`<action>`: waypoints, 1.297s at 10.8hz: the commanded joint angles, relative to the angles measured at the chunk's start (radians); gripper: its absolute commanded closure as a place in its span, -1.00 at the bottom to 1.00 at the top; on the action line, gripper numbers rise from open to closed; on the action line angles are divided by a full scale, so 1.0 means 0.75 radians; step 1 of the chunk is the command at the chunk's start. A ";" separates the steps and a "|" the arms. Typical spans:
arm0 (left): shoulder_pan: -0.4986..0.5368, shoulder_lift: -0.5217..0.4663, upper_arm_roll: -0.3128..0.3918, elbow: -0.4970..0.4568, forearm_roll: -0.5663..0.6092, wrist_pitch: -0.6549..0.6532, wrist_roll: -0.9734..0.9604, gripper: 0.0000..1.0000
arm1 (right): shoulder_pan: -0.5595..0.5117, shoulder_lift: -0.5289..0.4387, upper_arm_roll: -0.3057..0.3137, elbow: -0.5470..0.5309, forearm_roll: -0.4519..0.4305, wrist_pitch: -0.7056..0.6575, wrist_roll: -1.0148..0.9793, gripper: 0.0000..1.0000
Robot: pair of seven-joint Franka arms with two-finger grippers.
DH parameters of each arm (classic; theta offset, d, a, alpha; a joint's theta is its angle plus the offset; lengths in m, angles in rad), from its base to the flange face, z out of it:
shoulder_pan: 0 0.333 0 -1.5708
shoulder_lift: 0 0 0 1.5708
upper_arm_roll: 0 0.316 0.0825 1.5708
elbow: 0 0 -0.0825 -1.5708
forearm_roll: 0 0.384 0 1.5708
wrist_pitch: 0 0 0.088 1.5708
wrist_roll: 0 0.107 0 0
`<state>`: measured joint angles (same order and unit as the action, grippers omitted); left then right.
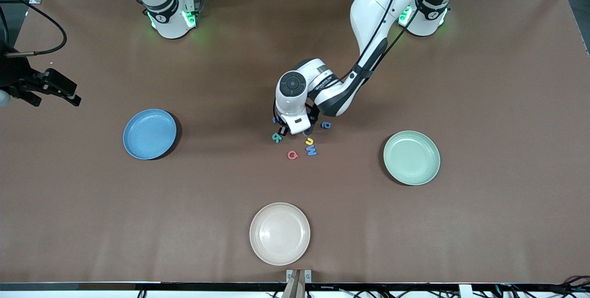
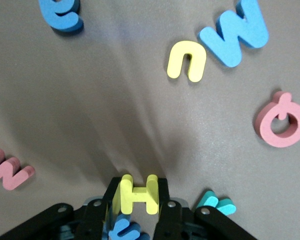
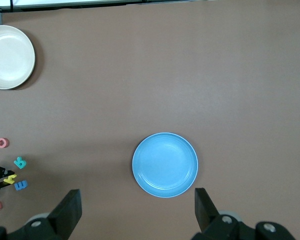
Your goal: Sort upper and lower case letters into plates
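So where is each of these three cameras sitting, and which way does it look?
Front view: high across the table, facing both arms' bases; shows the left tool down among the letters.
Left wrist view: on the left arm, looking down at the yellow H pinched in its tool.
Right wrist view: on the waiting right arm, above the blue plate, right tool open.
Shared: the blue plate in the front and right wrist views.

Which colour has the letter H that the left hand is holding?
Yellow. The letter H sits between the left hand's fingers; the left wrist view shows it best.
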<state>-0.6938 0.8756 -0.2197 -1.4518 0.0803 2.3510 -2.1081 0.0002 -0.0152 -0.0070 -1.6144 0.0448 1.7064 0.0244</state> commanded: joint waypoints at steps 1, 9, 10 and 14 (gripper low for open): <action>0.023 0.007 0.005 0.003 0.016 -0.003 0.006 0.80 | -0.004 0.010 0.017 0.019 0.030 -0.003 -0.004 -1.00; 0.348 -0.202 -0.140 -0.005 -0.103 -0.579 0.928 1.00 | 0.010 0.055 0.032 0.023 0.032 0.020 -0.002 -1.00; 0.373 -0.224 -0.141 -0.009 -0.103 -0.679 1.079 1.00 | 0.010 0.083 0.034 0.015 0.032 0.008 -0.004 -1.00; 0.505 -0.343 -0.134 -0.156 -0.085 -0.832 1.817 1.00 | 0.032 0.143 0.052 0.009 0.030 -0.041 0.004 -1.00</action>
<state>-0.3736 0.7020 -0.3118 -1.4633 0.0275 1.7345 -0.9228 0.0128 0.0793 0.0219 -1.6171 0.0531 1.7003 0.0233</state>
